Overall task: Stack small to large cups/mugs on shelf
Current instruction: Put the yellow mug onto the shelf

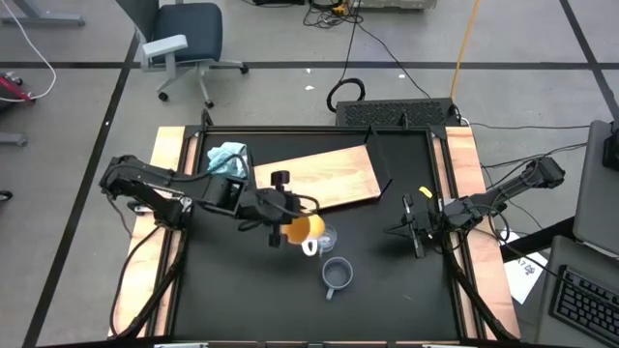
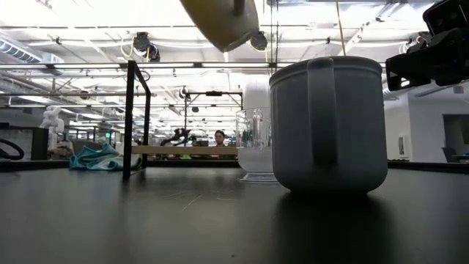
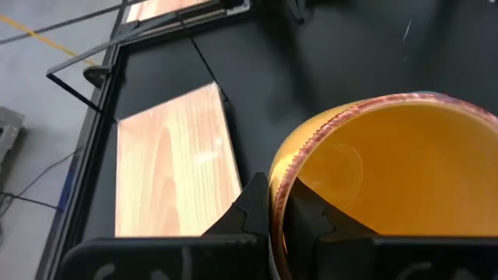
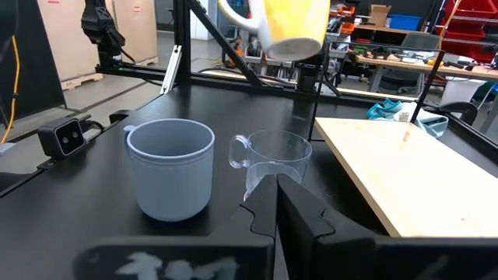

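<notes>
Surface first: black top, with the light-wood shelf lying flat and angled across the far middle, and a light-blue cloth bunched just off its left end.

The left pincer is the one working. It's clamped on the rim of the orange mug, one finger inside and one outside, and the low view shows the mug well clear of the surface, tilted, hanging above the other two. The grey-blue mug stands upright nearer the front, and the clear glass cup sits just beside it, between it and the shelf, roughly under the orange mug.

The right pincer is pinched shut on nothing, parked over by the right side.

My read: this is the carry step, orange mug in the air and nothing on the shelf yet. Next it looks like it needs to swing over the board, level out and go down gently before letting go. The rim grip seems thin, so a quick move could let it swing or slip.
</notes>
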`<state>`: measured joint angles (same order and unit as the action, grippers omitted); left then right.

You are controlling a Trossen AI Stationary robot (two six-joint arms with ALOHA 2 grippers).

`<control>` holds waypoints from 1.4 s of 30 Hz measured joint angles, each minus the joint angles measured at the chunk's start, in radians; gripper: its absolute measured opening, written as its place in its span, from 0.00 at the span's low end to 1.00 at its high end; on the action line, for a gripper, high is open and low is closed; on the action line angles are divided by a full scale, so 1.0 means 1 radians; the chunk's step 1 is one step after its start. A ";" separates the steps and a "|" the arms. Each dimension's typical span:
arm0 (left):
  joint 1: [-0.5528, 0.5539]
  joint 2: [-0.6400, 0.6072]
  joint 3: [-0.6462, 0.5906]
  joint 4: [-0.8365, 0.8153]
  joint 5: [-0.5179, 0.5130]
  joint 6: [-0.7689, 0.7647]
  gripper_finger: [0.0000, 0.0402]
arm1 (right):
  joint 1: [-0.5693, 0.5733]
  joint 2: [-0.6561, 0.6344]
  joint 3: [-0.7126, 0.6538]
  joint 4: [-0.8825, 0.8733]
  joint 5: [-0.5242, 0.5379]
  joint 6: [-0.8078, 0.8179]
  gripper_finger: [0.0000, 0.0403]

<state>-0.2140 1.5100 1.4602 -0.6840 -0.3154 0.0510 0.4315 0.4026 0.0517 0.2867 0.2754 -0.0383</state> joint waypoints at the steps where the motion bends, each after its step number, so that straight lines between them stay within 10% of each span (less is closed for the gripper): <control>1: 0.004 -0.014 -0.016 0.002 0.001 -0.007 0.04 | 0.000 0.000 0.000 0.000 0.000 0.000 0.00; 24: 0.052 -0.358 -0.383 0.219 -0.067 -0.048 0.04 | 0.000 0.001 0.000 0.004 0.008 0.000 0.00; 42: 0.488 -0.341 -0.377 0.197 0.296 -0.013 0.04 | 0.000 0.001 0.000 0.031 0.008 0.000 0.00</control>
<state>0.2743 1.1690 1.0836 -0.4867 -0.0192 0.0382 0.4313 0.4034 0.0517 0.3172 0.2832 -0.0383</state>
